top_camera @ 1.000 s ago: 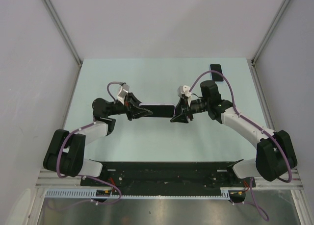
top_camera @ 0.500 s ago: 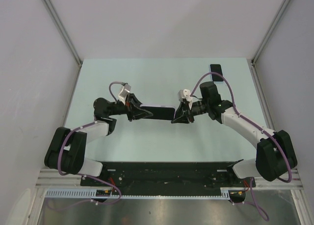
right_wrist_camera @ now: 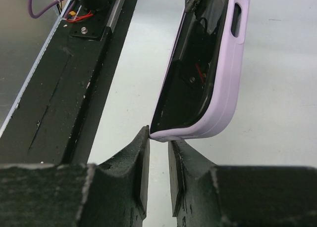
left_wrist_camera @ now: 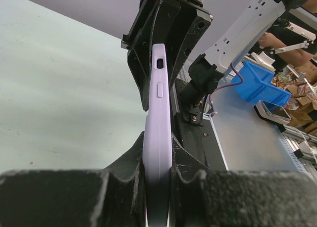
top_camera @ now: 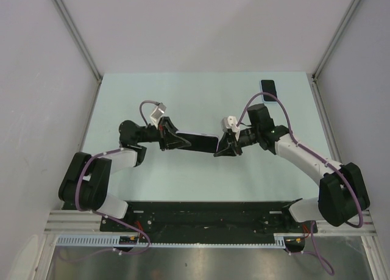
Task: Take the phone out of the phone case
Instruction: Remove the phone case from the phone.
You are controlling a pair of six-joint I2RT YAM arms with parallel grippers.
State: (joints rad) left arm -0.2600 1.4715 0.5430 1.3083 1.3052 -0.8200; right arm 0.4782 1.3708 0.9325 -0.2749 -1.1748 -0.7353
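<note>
The left claw (left_wrist_camera: 157,155) is clamped on the phone case (left_wrist_camera: 157,108). Its two fingers (left_wrist_camera: 124,185) press against the case's broad faces at one end. The gap between them is only as wide as the case is thick. The case is lilac and is held on edge in the air above the worktop (top_camera: 158,97), stretching lengthwise from one claw to the other.

The right claw (right_wrist_camera: 158,138) meets the opposite end of the case. Its fingers (right_wrist_camera: 133,167) are drawn nearly together, leaving a thin slit down their length. The case's rounded end rim sits right at their tips and touches the tip on the screen side. I cannot tell from these views whether the fingers actually pinch that rim or only rest against it.

The phone (right_wrist_camera: 193,83) is still seated in the case. Its dark glossy face fills the opening, and the lilac lip wraps around it on the sides that show. In the right wrist view the case tilts away from the claw, with an oblong cut-out showing on its side wall. The left wrist view shows a raised button and a small slot on the case's narrow edge.

Beyond the case, past the right arm, a second dark slab (top_camera: 268,86) lies flat on the worktop, well apart from the case.
</note>
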